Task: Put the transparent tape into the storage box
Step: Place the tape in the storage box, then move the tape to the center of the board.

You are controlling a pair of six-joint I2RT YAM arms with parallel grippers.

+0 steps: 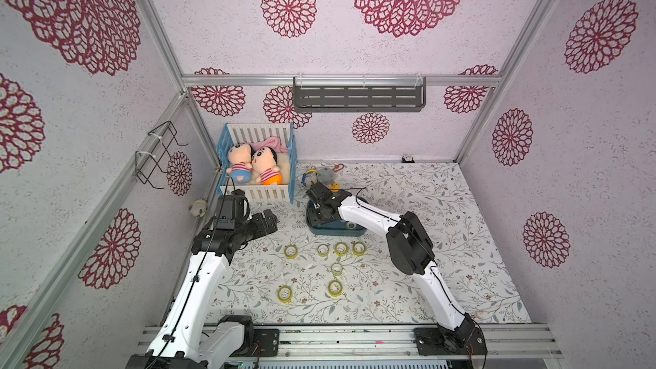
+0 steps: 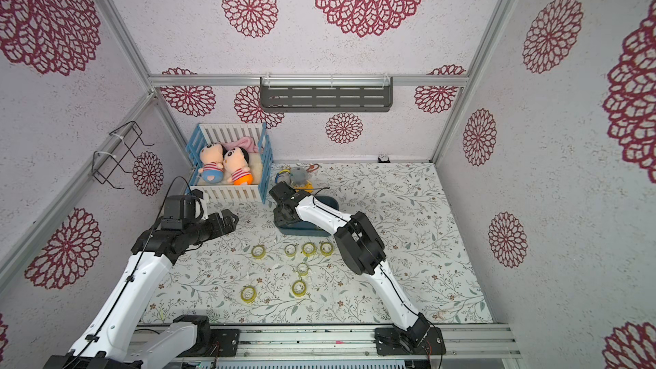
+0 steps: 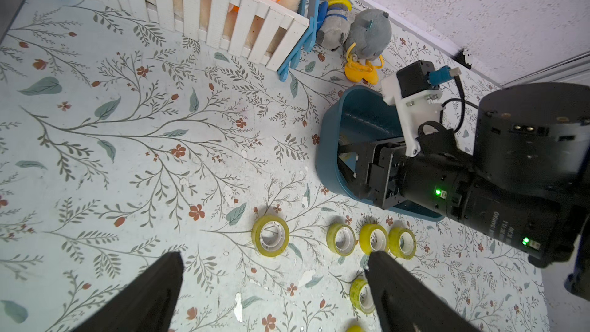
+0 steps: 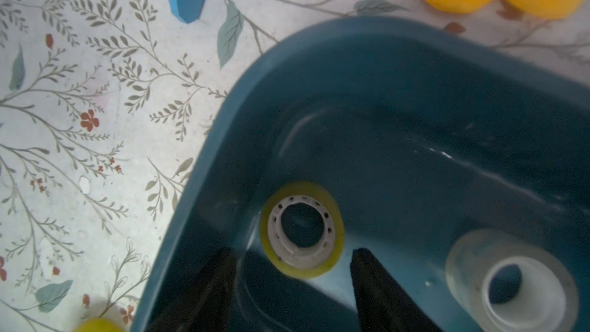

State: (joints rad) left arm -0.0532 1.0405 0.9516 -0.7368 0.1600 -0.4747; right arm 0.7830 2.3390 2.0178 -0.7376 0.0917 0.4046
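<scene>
Transparent tape (image 4: 271, 228), a yellowish roll, lies flat on the floor of the storage box (image 4: 383, 68), close to its curved corner wall. Trouble, I judge, would come on the way out: a finger snagging the roll could flip it over the low rim, and one catching the wall could drag the box. My right gripper (image 4: 293, 250) sits low inside, jaws spread, gripping nothing; the roll lies between the tips, narrowly clear of both. My left gripper (image 3: 275, 254) hangs spread and empty over the table (image 3: 127, 122).
</scene>
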